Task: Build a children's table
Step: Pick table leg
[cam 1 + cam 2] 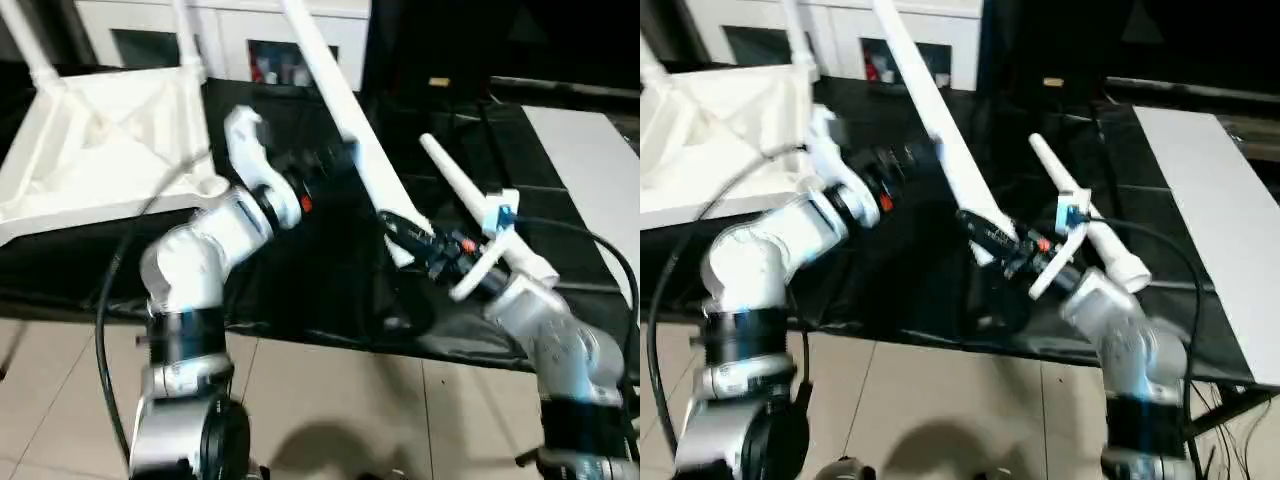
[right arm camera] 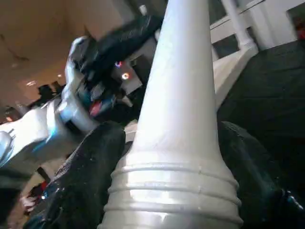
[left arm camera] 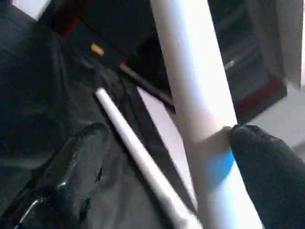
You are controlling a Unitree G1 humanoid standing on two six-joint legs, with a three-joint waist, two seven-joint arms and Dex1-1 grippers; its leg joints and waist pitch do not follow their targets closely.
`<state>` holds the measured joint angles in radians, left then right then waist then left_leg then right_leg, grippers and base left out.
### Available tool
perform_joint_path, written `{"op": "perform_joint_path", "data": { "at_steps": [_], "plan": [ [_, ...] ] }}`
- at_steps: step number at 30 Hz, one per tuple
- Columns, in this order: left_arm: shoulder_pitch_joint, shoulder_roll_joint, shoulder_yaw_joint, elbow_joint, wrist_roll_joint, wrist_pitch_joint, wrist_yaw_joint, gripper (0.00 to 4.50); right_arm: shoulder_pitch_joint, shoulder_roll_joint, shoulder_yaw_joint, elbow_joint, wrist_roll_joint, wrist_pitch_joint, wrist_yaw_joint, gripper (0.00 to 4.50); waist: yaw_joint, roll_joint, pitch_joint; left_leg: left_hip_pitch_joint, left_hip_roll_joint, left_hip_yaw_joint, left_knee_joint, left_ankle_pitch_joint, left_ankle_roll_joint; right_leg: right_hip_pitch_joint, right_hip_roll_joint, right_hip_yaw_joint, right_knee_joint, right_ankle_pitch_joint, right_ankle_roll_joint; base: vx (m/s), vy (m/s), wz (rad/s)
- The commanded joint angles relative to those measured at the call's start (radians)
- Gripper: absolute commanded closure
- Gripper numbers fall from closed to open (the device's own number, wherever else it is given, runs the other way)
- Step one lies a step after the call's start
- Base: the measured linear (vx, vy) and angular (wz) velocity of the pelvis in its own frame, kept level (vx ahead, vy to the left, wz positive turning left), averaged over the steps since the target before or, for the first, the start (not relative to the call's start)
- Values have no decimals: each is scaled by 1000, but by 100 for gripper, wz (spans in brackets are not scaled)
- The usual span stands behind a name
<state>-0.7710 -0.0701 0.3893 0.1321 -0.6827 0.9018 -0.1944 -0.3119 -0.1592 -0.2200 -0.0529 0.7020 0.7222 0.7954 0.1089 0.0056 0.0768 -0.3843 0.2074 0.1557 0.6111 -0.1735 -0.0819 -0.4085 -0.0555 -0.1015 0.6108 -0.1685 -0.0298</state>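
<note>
An upturned white plastic tabletop (image 1: 95,140) is lying at the left end of a worktop (image 1: 330,290) draped in wrinkled black cloth, its ribbed, cross-braced underside facing up and two smooth tube legs (image 1: 186,35) standing in its corner sockets. Just beside it, the robot's silver left arm is bending at the elbow and reaching up and across, its left gripper (image 3: 162,167) with jaws spread wide: one black fingertip (image 3: 267,162) is touching a long, tapered white held leg (image 1: 345,120), the other standing clear of it. That held leg is slanting steeply from the top of the scene down toward the middle of the worktop, where the right gripper (image 2: 167,157) is clamping its ringed, ribbed end between two matte black fingers (image 2: 86,176). The right forearm is rising from the lower right, wrist angled toward the centre. A fourth loose leg (image 1: 475,215), thin and tapered, is lying on the cloth just beside the right wrist. Farther right, a flat thin white board (image 1: 1215,210) is resting along the worktop's edge. Pale floor tiles (image 1: 330,400) are showing below.
</note>
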Motion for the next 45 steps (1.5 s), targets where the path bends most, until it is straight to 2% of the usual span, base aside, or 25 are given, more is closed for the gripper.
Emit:
{"op": "perform_joint_path", "data": {
  "at_steps": [1,4,5,6,8,12,15,19,25,28,32,34,35,36,37,39,40,42,43,44,45],
  "plan": [
    [-26,-12,18,22,-42,24,29,0,1,-2,23,-71,37,23,-3,175,2,6,-87,19,21,-5,-69,-171,50,59,-75,44,-99,-335,-107,0,0,0],
    [-36,-19,41,21,-73,34,38,0,13,-9,40,-89,38,31,-9,175,4,4,-85,17,17,-2,-69,-181,41,59,-79,46,-101,-334,-108,0,0,0],
    [-36,-19,41,21,-73,34,38,17,13,-9,40,-89,38,31,-9,175,4,4,-84,16,16,-1,-68,-183,41,59,-79,46,-103,-342,-106,0,0,0],
    [-48,-41,85,11,-149,57,53,33,19,-17,57,-97,22,40,-18,175,6,2,-84,17,16,-1,-68,-184,39,58,-80,47,-106,-353,-99,0,0,0],
    [-48,-44,87,-5,-175,75,43,33,19,-19,62,-99,17,42,-20,175,8,0,-84,14,14,0,-67,-180,37,61,-83,46,-106,-359,-101,0,0,0],
    [-43,-40,79,-5,-164,74,65,81,17,-30,76,-102,12,43,-27,175,8,0,-84,12,14,-2,-69,-176,35,61,-81,45,-107,-376,-66,0,0,0],
    [-42,-34,74,-4,-161,72,66,94,13,-36,82,-101,10,42,-29,175,8,-1,-84,11,13,-2,-69,-172,35,61,-81,45,-109,-384,-54,0,0,0],
    [-34,-22,59,-19,-177,71,53,128,12,-47,89,-101,6,41,-38,175,8,-2,-86,10,14,-2,-69,-155,36,61,-80,46,-104,-352,-58,0,0,0],
    [-33,-18,51,-32,-197,78,44,191,11,-57,101,-96,0,35,-43,175,8,0,-85,11,15,-2,-69,-161,33,62,-81,46,-104,-356,-64,0,0,0],
    [-31,-17,46,-37,-204,82,34,200,11,-59,105,-96,0,33,-44,175,8,-1,-85,12,15,-1,-68,-164,33,61,-81,46,-105,-361,-63,0,0,0],
    [-23,4,10,-51,-196,83,-2,235,11,-69,119,-99,-10,24,-47,176,8,1,-85,11,15,-2,-69,-162,30,61,-81,47,-105,-362,-59,0,0,0],
    [-29,13,3,-50,-196,77,-9,251,6,-74,122,-104,-3,34,-50,106,7,2,-85,12,16,-2,-70,-167,27,61,-81,47,-104,-355,-61,0,0,0],
    [-31,18,-1,-49,-196,75,-15,255,3,-77,121,-108,4,42,-49,106,8,2,-85,12,16,-2,-70,-168,27,61,-81,47,-104,-355,-62,0,0,0],
    [-34,24,-5,-47,-194,74,-22,257,-3,-80,117,-111,14,53,-50,104,7,5,-84,13,15,-2,-70,-168,26,60,-81,47,-105,-357,-62,0,0,0],
    [-36,29,-10,-46,-192,74,-29,260,-9,-83,111,-114,24,62,-51,95,8,3,-85,13,14,-1,-69,-165,26,61,-80,47,-105,-354,-62,0,0,0],
    [-39,38,-16,-43,-186,75,-35,267,-26,-87,90,-118,55,84,-55,62,8,4,-86,12,14,-2,-69,-159,24,63,-79,47,-102,-346,-62,0,0,0],
    [-41,42,-20,-41,-186,76,-40,267,-43,-89,66,-111,77,96,-64,62,7,1,-86,13,14,-1,-68,-162,26,61,-78,48,-102,-345,-63,0,0,0],
    [-43,49,-27,-38,-186,75,-50,267,-83,-90,10,-83,118,109,-92,54,7,2,-86,13,14,-1,-68,-156,27,61,-79,47,-101,-343,-67,0,0,0],
    [-43,50,-27,-38,-186,75,-51,267,-88,-90,3,-78,122,111,-96,42,7,3,-86,15,14,-1,-68,-157,27,60,-79,47,-101,-346,-67,0,0,0],
    [-44,56,-33,-37,-188,73,-56,267,-121,-96,-37,-44,147,116,-117,42,6,3,-86,15,14,0,-68,-155,22,60,-78,47,-100,-345,-69,0,0,0],
    [-43,59,-37,-37,-190,72,-60,267,-142,-109,-56,-20,154,121,-125,22,6,2,-87,15,13,1,-66,-150,20,61,-78,47,-99,-335,-72,0,0,0]
  ]
}}
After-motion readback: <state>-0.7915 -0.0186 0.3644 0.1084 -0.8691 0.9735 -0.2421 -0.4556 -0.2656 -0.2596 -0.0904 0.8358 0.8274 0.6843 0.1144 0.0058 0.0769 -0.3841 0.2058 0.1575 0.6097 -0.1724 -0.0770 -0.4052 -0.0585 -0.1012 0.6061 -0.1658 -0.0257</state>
